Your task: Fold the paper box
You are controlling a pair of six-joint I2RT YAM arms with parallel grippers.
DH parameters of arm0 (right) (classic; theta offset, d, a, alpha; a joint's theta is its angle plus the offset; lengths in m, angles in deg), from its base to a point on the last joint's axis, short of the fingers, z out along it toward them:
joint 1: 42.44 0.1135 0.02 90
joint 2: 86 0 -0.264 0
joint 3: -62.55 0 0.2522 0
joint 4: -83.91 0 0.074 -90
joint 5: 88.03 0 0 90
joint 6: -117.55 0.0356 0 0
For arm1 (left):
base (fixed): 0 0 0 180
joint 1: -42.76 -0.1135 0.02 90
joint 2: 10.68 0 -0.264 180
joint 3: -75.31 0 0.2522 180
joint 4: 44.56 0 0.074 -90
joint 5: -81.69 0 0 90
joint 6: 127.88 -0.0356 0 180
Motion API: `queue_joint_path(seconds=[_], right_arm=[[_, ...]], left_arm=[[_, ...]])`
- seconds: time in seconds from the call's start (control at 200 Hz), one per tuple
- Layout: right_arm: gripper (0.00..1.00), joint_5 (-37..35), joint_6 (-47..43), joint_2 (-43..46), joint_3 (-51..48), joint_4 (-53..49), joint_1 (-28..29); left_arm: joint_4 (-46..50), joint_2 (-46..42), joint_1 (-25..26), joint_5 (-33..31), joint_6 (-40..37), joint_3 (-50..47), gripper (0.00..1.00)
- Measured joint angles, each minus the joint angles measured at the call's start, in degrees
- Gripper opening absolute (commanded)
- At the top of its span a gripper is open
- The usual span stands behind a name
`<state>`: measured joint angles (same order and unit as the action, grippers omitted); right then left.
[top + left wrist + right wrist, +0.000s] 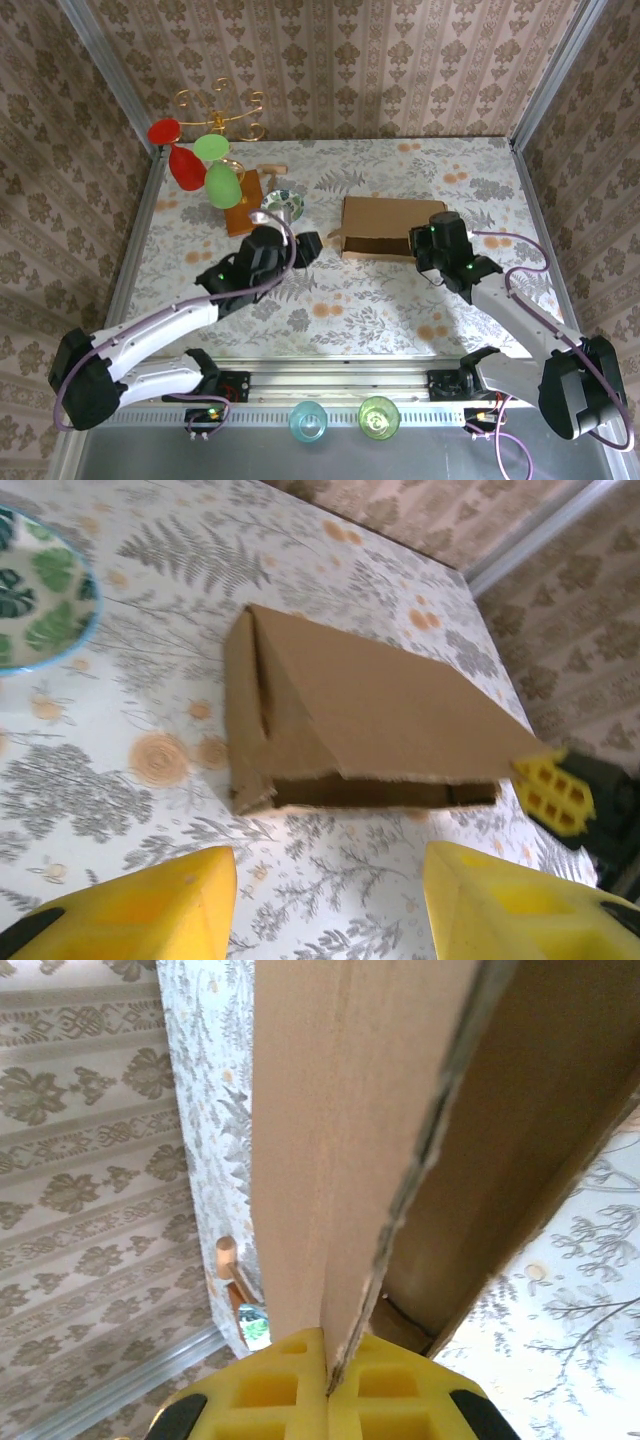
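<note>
**Plain brown corrugated-cardboard paper box [385, 225] sits on the bench right of centre with its lid flap [400, 705] sloping half down. The right gripper [328, 1360] is clamped on the flap's edge; the left gripper [328, 870] is about half open and holds nothing.**

My read is that the box is light and stiff across its panels and bends only at the score lines, so it will likely slide on the floral-print bench [380, 300] if pushed unbraced. The thin edges look easy to crush or tear; the raw edge in the right wrist view is ragged. The best hold is a pinch on a free flap edge close to a corner, as the right gripper has at the near right corner. The left gripper, to the left of the box, could brace the left side wall [245, 720] or press the flap flat. Avoid mid-panel pinches, which would probably crease it.
</note>
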<state>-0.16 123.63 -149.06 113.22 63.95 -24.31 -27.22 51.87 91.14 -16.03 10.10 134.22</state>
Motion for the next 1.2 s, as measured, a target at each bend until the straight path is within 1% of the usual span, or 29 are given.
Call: queue_joint_path(seconds=[0.07, 0.14, 0.22, 0.425, 0.715, 0.91, 1.0, 1.11, 1.2], right_arm=[[0.00, 1.2, -1.8, 0.3, -0.9, -0.1, -0.5], [0.00, 2.5, -3.5, 1.2, -2.0, -0.3, -1.1], [0.00, 4.1, -5.3, 2.3, -3.4, -0.6, -1.8], [0.00, 7.6, -9.2, 4.0, -7.2, -1.7, -3.8], [0.00, 11.5, -14.5, 3.7, -9.7, -3.0, -5.9], [0.00, 13.0, -16.9, 2.4, -10.0, -3.1, -6.7], [0.00, 13.5, -17.7, 1.7, -10.0, -3.0, -6.8], [0.00, 14.0, -18.4, 1.6, -10.0, -3.1, -6.8], [0.00, 14.3, -18.8, 1.6, -10.0, -3.2, -6.8]], left_arm=[[3.8, 2.3, -3.1, 2.5, 1.2, 4.2, 0.52], [7.0, 5.9, -4.6, 5.0, 1.8, 8.4, 0.50], [9.4, 10.4, -4.9, 7.7, 2.7, 12.1, 0.48], [13.8, 21.5, -5.0, 12.5, 5.5, 17.2, 0.48], [11.3, 33.9, -5.0, 17.8, 7.0, 19.2, 0.50], [7.6, 38.3, -5.0, 19.3, 7.5, 19.8, 0.51], [5.7, 39.8, -5.0, 19.8, 7.8, 19.8, 0.48], [4.4, 41.0, -5.0, 20.2, 8.2, 19.8, 0.43], [4.1, 41.3, -5.0, 20.3, 8.3, 19.8, 0.36]])
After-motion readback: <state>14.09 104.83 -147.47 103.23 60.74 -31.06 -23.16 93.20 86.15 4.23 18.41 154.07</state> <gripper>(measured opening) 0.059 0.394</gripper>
